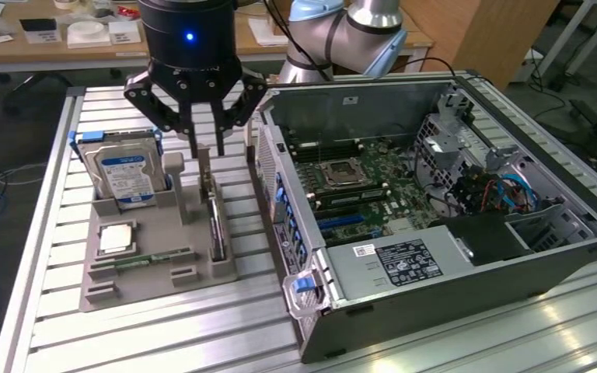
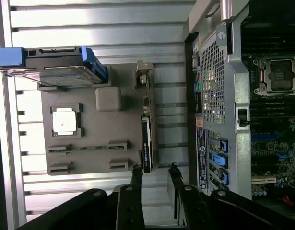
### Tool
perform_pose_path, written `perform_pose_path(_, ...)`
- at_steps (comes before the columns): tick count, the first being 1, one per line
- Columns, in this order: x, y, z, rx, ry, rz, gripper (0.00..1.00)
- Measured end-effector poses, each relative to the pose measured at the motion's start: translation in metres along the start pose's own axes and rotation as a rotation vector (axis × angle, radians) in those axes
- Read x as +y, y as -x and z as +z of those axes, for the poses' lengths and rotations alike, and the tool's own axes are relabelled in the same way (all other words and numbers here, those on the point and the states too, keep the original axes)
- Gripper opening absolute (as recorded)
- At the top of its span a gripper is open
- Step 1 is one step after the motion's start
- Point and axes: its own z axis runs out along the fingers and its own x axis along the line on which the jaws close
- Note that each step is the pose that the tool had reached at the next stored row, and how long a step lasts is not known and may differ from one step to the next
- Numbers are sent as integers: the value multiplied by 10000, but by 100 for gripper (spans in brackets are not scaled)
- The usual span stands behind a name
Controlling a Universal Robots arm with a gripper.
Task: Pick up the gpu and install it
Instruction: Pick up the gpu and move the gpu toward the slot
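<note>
One gripper (image 1: pixel 206 149) (image 2: pixel 154 168) hangs just above the gpu (image 1: pixel 214 214) (image 2: pixel 146 139). Its two thin fingers are parted a little and have hold of nothing; the gap between them lines up with the card's upper edge. The gpu stands on its long edge in a slot of the grey holder (image 1: pixel 164 273) (image 2: pixel 100 125), along the side of the holder nearest the computer case (image 1: pixel 547 264) (image 2: pixel 212 81). The case lies on the slatted metal table (image 1: pixel 174 334) at the exterior view's right of the holder, its side open and the green motherboard (image 1: pixel 382 179) exposed. In the same holder a hard drive (image 1: pixel 124 175) (image 2: pixel 56 72) stands upright, a square processor chip (image 1: pixel 115 238) (image 2: pixel 64 120) lies flat, and a narrow memory stick (image 1: pixel 143 260) (image 2: pixel 85 148) sits beside the chip.
</note>
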Motion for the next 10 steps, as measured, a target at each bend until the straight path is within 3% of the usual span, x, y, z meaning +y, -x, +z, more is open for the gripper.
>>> perform_pose_path(3,0,0,0,0,0,0,42)
perform_pose_path(10,0,0,0,0,0,0,42)
